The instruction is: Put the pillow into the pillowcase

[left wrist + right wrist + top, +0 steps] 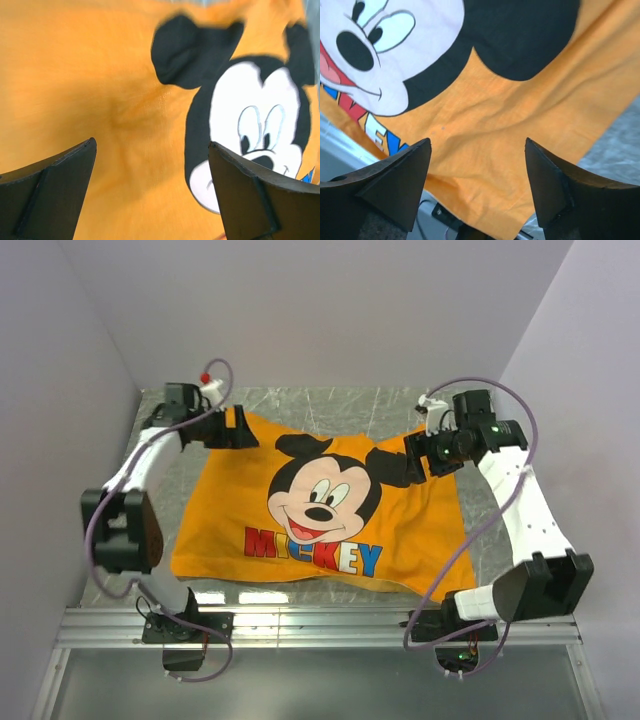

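Pillowcase (215, 530) lies print-up across the middle of the counter (330, 402); no pillow shows, so it is probably inside. Left jaws and right jaws stand wide over its far corners, holding nothing, drawing away after letting it go.

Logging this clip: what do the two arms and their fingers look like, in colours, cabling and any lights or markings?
The left arm and right arm share white link shells and black joint housings, and each carries a looping purple-grey cable. Green lights glow near the right wrist, and a small red part sits by the left wrist. The fingers are matte black wedges.
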